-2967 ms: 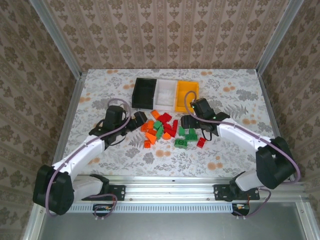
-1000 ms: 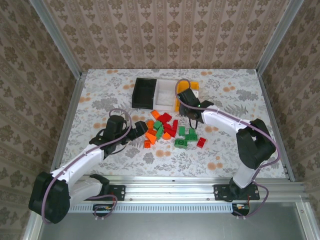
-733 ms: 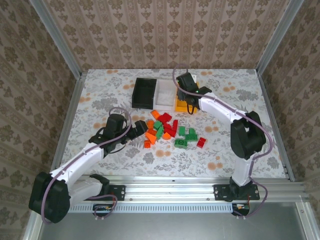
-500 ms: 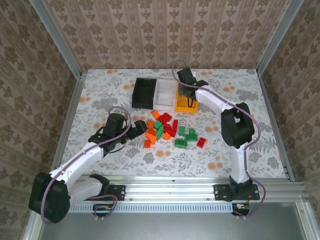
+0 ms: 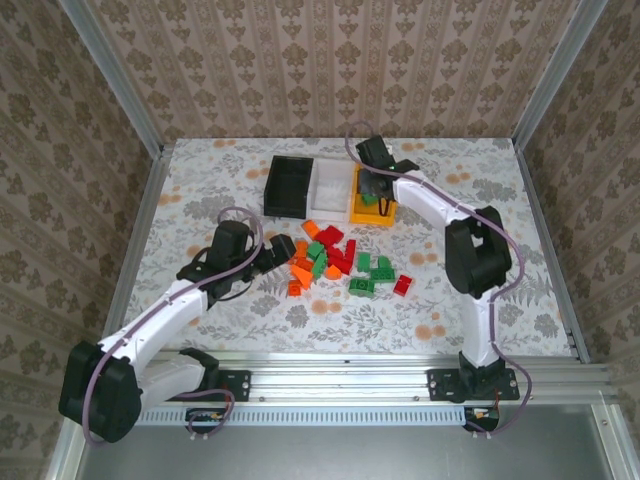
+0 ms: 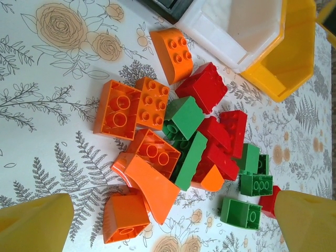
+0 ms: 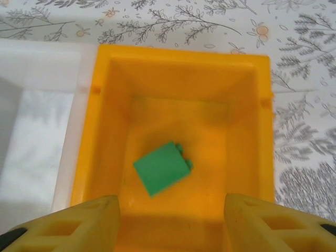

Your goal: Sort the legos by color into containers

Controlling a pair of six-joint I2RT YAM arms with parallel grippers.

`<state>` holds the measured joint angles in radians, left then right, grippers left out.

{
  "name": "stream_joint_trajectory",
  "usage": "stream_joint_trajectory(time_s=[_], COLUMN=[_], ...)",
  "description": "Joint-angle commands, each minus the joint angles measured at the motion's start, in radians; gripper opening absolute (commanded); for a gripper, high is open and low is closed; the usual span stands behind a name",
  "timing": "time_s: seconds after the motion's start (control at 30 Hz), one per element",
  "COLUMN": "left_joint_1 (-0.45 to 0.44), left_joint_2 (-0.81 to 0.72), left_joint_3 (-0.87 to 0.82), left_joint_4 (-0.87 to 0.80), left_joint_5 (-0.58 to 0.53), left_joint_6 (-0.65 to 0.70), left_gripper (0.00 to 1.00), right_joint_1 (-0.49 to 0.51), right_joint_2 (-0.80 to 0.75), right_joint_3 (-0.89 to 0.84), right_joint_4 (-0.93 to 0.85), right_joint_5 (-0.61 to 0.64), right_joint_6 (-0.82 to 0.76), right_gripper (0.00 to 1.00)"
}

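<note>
Flower-print table [image 5: 480, 300], patterned wallpaper walls [image 5: 330, 60] on three sides. We see the left arm [image 5: 160, 315] lying low, reaching fwd and to the right from its base. Its left gripper [image 5: 272, 252] sits just beside the left edge of the loose legos [image 5: 335, 258] mid-table. In the left wrist view its yellow fingers [image 6: 37, 220] are spread wide w/ nothing between them, the pile lying ahead. The right arm [image 5: 430, 205] goes far fwd, bends at the elbow and angles back to the left, so the right gripper [image 5: 372, 185] hangs over the yellow bin [image 5: 368, 216], pointing down. In the right wrist view its fingers [image 7: 89, 218] are parted and empty (released, touching nothing we can make out). One green brick [image 7: 161, 169] lies skewed on the bin floor below them. Counts: 3 bins side by side at the far side, i.e. black bin [image 5: 288, 187], white bin [image 5: 331, 185], then the yellow one; 1 brick in the yellow. In the pile we make out approx. 7 orange, 6 green and 5 red, but they overlap, so that tally is rough.
</note>
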<state>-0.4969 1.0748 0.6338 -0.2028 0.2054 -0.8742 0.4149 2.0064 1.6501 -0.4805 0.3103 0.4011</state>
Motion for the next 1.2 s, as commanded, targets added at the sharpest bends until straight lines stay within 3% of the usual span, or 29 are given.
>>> stream_joint_trajectory(time_s=[0.0, 0.2, 0.47, 0.63, 0.7, 0.77, 0.97, 1.17], left_joint_1=[0.001, -0.006, -0.057, -0.067, -0.071, -0.071, -0.072, -0.072], left_joint_2=[0.007, 0.071, 0.182, 0.174, 0.164, 0.154, 0.108, 0.076], left_joint_3=[-0.009, -0.076, -0.028, -0.020, -0.026, -0.037, -0.046, -0.038], left_joint_4=[-0.008, 0.100, 0.133, 0.128, 0.122, 0.119, 0.081, 0.044], left_joint_5=[-0.009, 0.029, 0.082, 0.082, 0.073, 0.062, 0.053, 0.037], left_joint_6=[0.017, -0.024, -0.002, -0.003, -0.006, -0.014, -0.011, -0.006], left_gripper=[1.00, 1.00, 1.00, 1.00, 1.00, 1.00, 1.00, 1.00], right_joint_1=[0.055, 0.114, 0.164, 0.223, 0.237, 0.240, 0.239, 0.239], right_joint_2=[-0.188, -0.366, -0.391, -0.382, -0.374, -0.349, -0.272, -0.216], right_joint_3=[-0.148, -0.488, -0.658, -0.622, -0.606, -0.594, -0.571, -0.573], right_joint_4=[0.034, 0.048, 0.077, 0.057, 0.053, 0.056, 0.059, 0.109], right_joint_5=[0.003, -0.028, -0.183, -0.126, -0.135, -0.133, -0.064, -0.096], right_joint_6=[0.034, 0.059, 0.042, 0.033, 0.063, 0.113, 0.184, 0.213], right_gripper=[0.55, 0.46, 0.47, 0.52, 0.37, 0.33, 0.48, 0.50])
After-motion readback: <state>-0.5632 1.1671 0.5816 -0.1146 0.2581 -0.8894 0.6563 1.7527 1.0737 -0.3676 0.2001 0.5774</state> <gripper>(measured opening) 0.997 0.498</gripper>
